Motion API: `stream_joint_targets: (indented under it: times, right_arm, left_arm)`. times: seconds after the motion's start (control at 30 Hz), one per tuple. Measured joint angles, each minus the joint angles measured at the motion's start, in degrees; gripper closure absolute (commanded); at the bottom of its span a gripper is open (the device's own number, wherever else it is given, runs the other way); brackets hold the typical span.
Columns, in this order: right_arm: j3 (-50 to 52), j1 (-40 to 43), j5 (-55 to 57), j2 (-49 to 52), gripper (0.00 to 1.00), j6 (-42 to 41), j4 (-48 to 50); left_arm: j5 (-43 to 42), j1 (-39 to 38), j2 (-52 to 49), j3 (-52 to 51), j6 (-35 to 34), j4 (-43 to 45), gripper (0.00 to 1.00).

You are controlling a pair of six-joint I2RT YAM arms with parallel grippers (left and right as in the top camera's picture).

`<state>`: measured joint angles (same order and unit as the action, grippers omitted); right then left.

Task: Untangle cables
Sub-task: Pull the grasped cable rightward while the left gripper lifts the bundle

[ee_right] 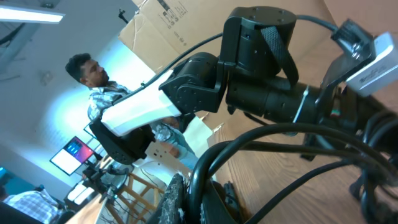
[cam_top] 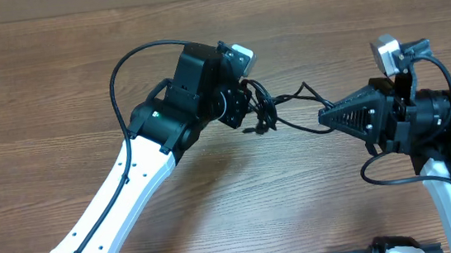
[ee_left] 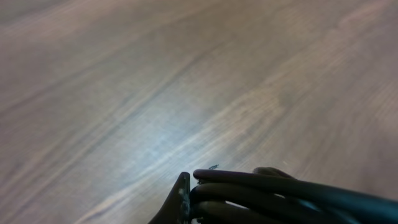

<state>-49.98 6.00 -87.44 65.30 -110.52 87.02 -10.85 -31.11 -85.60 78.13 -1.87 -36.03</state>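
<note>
Cables [cam_top: 264, 116], thin black flexible cords bunched into a small knot, sit over the middle of the brown wood-grain table [cam_top: 55, 76]. The knot is lifted clear of the wood. On one side of the knot, touching it, is the black two-finger left gripper [cam_top: 249, 110] on its white arm, clenched on the bundle. Its own camera shows several cords lying side by side against one finger. From the other side of the knot a few strands fan out, one kinked into a little peak, and meet at the pointed black right gripper [cam_top: 324, 119], which is clamped on them too. With a hold at each end and the knot between, the cords still look slack. To my eye the hold at each end is the point: pulling the two ends apart should open the loops. Too hard a pull could tighten the knot instead.
</note>
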Motion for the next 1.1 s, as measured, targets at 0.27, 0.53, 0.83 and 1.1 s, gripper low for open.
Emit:
stream_joint_targets:
  times: [0.27,0.53,0.83,1.1]
  right_arm:
    - [0.0,0.0,-0.1,-0.9,0.96,-1.2,-1.2]
    - [0.0,0.0,-0.3,-0.9,0.96,-3.4,-1.3]
    - [0.0,0.0,-0.3,-0.9,0.96,-5.1,-1.6]
    - [0.0,0.0,-0.3,-0.8,0.96,-5.0,-1.6]
  left_arm:
    - [4.3,1.2,0.0,0.0,-0.2,5.7,0.96]
    - [8.3,3.0,0.0,0.0,-0.2,8.0,0.96]
    - [10.2,7.3,0.6,0.0,-1.0,9.5,0.96]
    - [10.1,10.0,0.8,0.0,-1.2,9.5,0.96]
